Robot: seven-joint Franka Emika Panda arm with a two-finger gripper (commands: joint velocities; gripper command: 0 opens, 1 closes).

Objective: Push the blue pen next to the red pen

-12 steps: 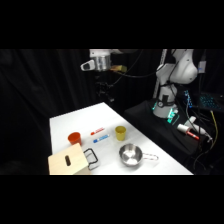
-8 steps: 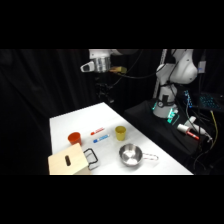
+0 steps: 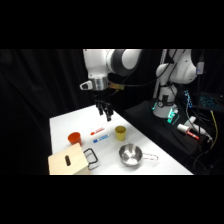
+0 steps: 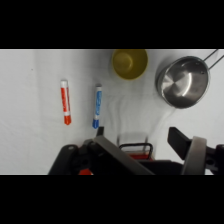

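I see the white tabletop [image 3: 62, 125] running from the upper left toward the lower right in the side view, with my arm's gripper [image 3: 106, 111] hanging above its far part, clear of everything below. The fingers [image 3: 109, 116] stand apart, released and holding nothing. A wooden box [image 3: 67, 162] sits at the near left edge with a black wire handle beside it. The steel pan [image 3: 130, 154] rests at about 4 o'clock from the pens, its handle pointing right. The yellow cup [image 3: 120, 132] stands just at 3 o'clock of the pens, and the orange-red cup [image 3: 74, 138] at 9 o'clock of them. In the wrist view the blue pen [image 4: 96, 106] and the red pen [image 4: 65, 102] lie roughly parallel, near each other but apart, the red one at 9 o'clock of the blue. In the side view the red pen [image 3: 97, 131] lies just beyond the blue pen [image 3: 100, 138].
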